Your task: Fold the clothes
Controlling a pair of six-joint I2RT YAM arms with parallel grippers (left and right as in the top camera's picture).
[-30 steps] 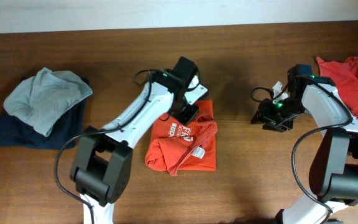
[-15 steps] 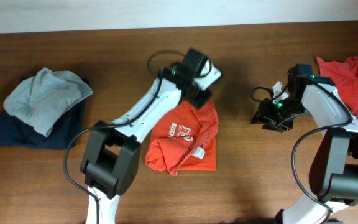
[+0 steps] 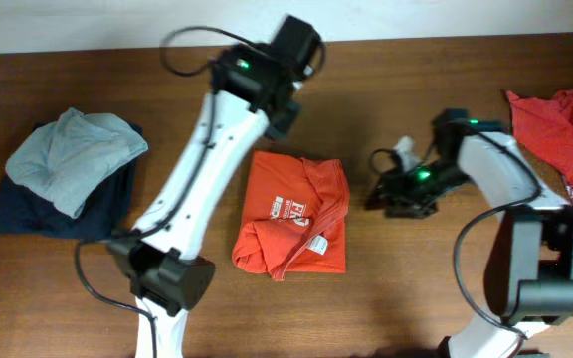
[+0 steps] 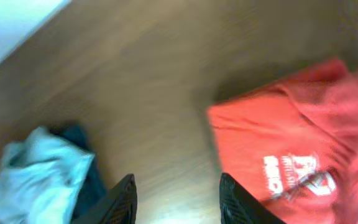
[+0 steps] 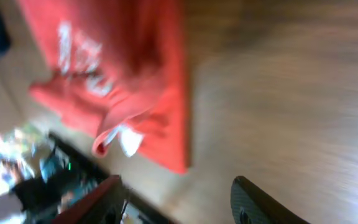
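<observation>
A folded orange-red T-shirt [image 3: 291, 214] with white print lies at the table's middle; it also shows in the left wrist view [image 4: 291, 143] and the right wrist view [image 5: 129, 68]. More red clothes [image 3: 565, 129] lie heaped at the right edge. My left gripper [image 3: 285, 111] is raised high behind the shirt's far edge. Its jaws [image 4: 180, 200] are open over bare wood and hold nothing. My right gripper [image 3: 384, 194] hovers low over the table just right of the shirt, pointing at it. It is open [image 5: 179, 199] and holds nothing.
A grey garment [image 3: 73, 154] lies on a dark navy one [image 3: 28, 214] at the table's left, also seen in the left wrist view [image 4: 36, 174]. A pale wall [image 3: 117, 20] runs along the back edge.
My left gripper has let go of the shirt, lifted and drawn back toward the far edge, jaws widening. My right gripper has slid left toward the shirt and opened wider.
</observation>
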